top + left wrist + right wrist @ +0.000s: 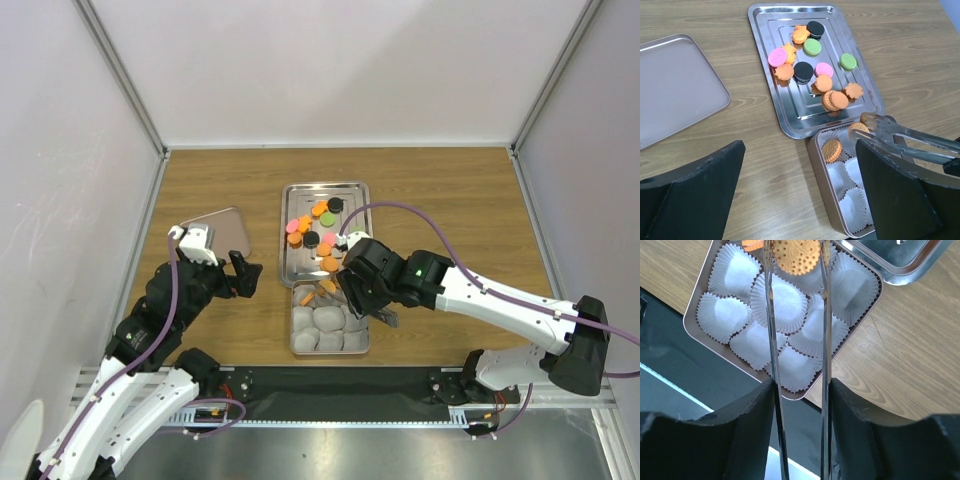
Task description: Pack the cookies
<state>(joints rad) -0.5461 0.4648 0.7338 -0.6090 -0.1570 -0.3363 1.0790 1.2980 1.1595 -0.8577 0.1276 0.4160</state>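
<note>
The right end effector (801, 405) is clamped on the arms of a pair of metal tongs (771, 340). The tong tips bracket a round orange cookie (797, 255) over the paper cups (782, 302) at the far end of the box (819, 170). A second cookie (832, 150) sits in a neighbouring cup, and the other cookies (812, 47) lie on the steel tray (785, 105) just beyond the box. The left end effector (243, 274) hangs spread wide and empty over the bench (450, 190), near the flat lid (680, 85). This looks like the placing step. The next move calls for lowering the cookie squarely into an empty cup, easing the tongs apart, then returning to the tray.
</note>
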